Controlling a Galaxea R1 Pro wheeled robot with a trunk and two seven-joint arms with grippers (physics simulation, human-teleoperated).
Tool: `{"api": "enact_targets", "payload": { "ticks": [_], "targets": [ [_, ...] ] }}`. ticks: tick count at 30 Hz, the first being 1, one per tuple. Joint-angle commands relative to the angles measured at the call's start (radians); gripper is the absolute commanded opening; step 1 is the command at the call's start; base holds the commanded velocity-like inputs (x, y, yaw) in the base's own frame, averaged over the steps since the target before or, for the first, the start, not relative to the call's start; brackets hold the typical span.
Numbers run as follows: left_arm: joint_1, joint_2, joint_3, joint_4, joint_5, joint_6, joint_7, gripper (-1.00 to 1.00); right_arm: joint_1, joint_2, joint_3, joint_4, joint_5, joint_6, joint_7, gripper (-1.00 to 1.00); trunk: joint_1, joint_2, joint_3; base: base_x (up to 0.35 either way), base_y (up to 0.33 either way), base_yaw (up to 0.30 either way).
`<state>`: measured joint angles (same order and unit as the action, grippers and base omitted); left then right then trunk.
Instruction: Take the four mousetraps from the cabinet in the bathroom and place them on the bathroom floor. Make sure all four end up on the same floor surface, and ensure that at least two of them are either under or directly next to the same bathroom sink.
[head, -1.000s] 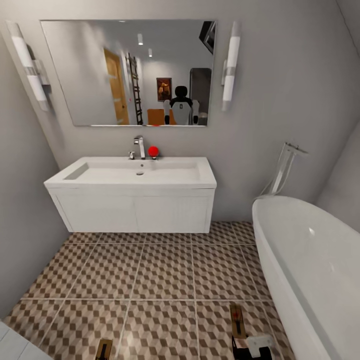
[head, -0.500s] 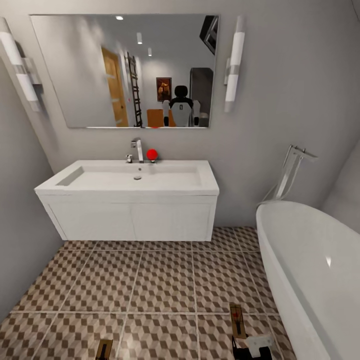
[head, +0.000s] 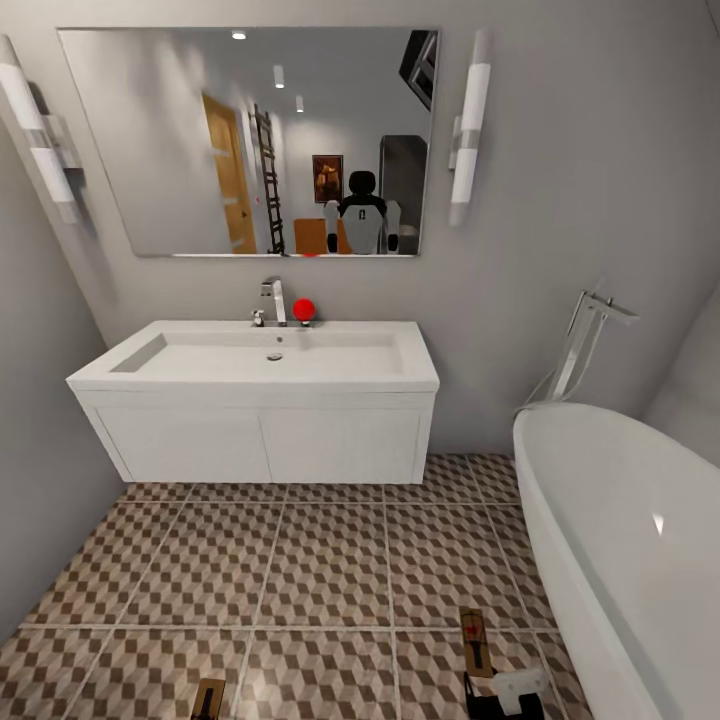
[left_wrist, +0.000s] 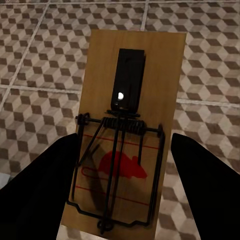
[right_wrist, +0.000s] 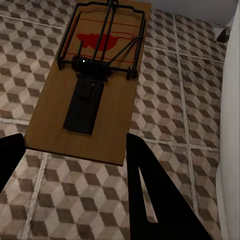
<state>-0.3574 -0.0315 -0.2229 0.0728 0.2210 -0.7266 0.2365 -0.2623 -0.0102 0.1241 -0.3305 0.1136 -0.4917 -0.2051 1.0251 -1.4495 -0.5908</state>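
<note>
Facing the sink (head: 265, 362), each claw pinching a mousetrap: left claw (left_wrist: 125, 200) on one (left_wrist: 127, 125), right claw (right_wrist: 75, 155) on another (right_wrist: 92, 80), over the floor (head: 320, 560).

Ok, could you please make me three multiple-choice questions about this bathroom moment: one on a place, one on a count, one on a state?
1. Where is the red round object?
A. in the bathtub
B. on the sink, beside the faucet
C. on the floor

2. How many mousetraps show in the head view?
A. two
B. four
C. none

3. What is the state of the left mousetrap?
A. lying in the basin
B. leaning against the mirror
C. held between the left fingers, over the floor tiles

Answers:
1 B: the red object stands on the basin's back edge next to the faucet.
2 A: the left mousetrap and the right mousetrap show at the lower edge.
3 C: the dark fingers flank the board, with the tiles behind it.
</note>
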Motion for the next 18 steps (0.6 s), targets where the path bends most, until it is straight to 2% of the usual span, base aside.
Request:
{"api": "enact_targets", "payload": {
  "ticks": [1, 18],
  "targets": [
    [-0.002, -0.001, -0.009, 0.004, 0.006, -0.005, 0.003, -1.0, -0.001, -0.001, 0.005, 0.001, 0.006, -0.001, -0.007, -1.0, 0.0, -0.001, -0.001, 0.0, 0.0, 0.0],
    [-0.002, -0.002, -0.009, 0.004, 0.006, -0.005, 0.003, -1.0, -0.001, -0.004, 0.005, 0.001, 0.007, -0.001, -0.007, -1.0, 0.0, -0.001, -0.001, 0.0, 0.0, 0.0]
  ]
}}
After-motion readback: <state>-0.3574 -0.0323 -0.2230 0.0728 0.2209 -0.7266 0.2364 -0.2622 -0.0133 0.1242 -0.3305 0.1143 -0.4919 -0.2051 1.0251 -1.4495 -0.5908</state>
